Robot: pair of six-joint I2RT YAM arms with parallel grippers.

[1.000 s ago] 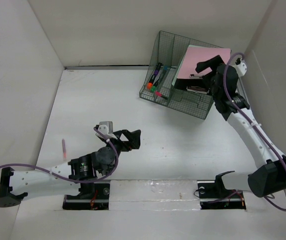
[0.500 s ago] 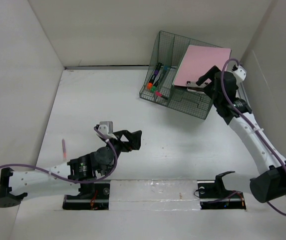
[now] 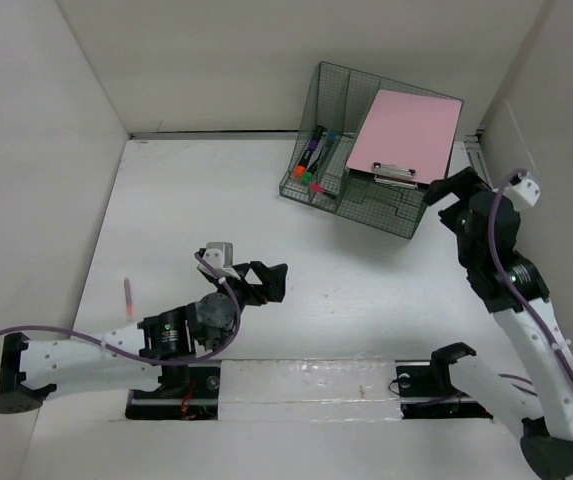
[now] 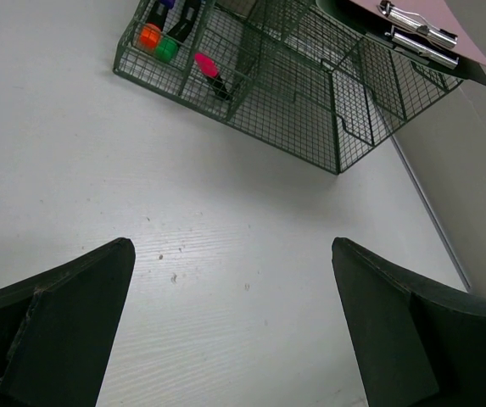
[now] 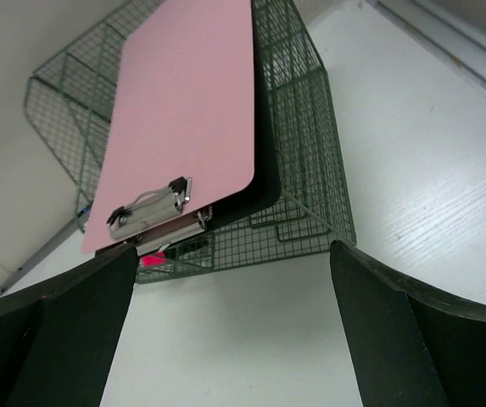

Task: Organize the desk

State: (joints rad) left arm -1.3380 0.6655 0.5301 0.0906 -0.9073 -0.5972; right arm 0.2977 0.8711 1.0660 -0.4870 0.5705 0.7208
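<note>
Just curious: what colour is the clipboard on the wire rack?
The clipboard is pink; right wrist view shows it best.

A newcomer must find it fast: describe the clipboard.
On the white desk, look to the far right corner for the dark green wire-mesh rack. Across its top rests a pink clipboard with a silver clip, lying on a black one; its neighbours are slim markers.

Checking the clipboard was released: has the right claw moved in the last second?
Yes. The right claw has pulled back off the pink clipboard, toward the near right of the mesh organizer.
</note>
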